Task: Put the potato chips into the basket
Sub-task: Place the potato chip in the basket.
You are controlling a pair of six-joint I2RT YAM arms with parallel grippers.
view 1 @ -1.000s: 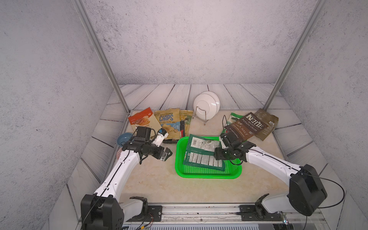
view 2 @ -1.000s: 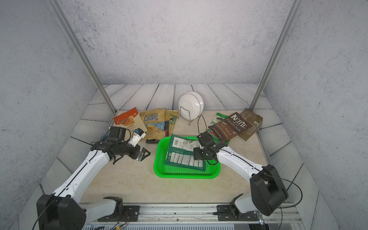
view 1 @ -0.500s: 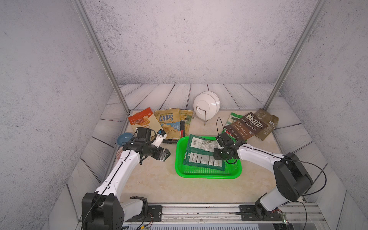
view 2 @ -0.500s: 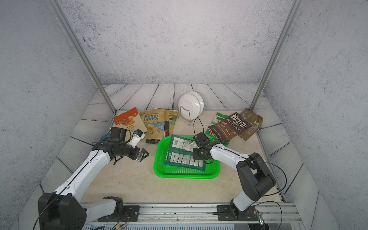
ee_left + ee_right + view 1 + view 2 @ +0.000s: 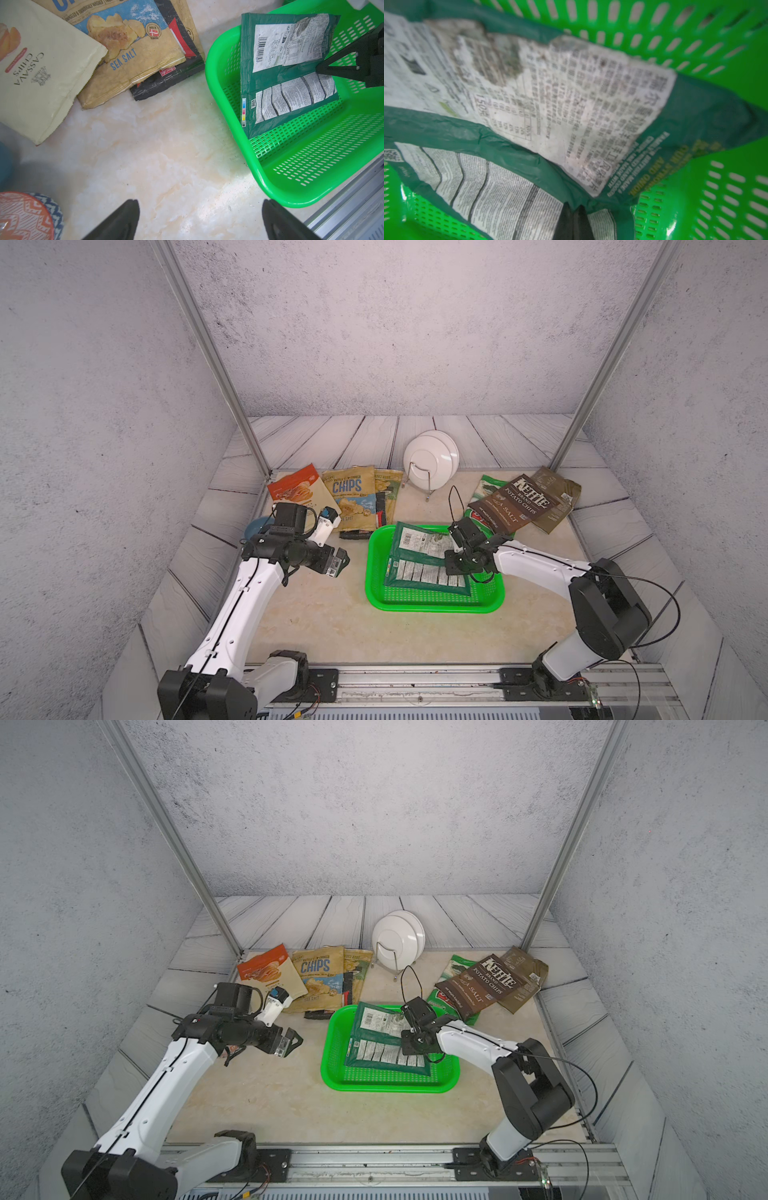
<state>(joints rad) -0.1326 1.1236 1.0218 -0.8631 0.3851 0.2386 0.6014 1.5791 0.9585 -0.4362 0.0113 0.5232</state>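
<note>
One green bag point(image 5: 415, 558) in basket point(image 5: 432, 608), under right tool point(image 5: 450, 569).

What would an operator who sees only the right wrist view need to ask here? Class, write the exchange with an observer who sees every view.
Operator: Where's the left gripper?
Observer: The left gripper hangs open and empty over the table, beside the basket.
Operator: Any chips outside the basket?
Observer: Yes, the Kettle bag lies behind the basket, overlapping a green bag and an olive bag.
</note>
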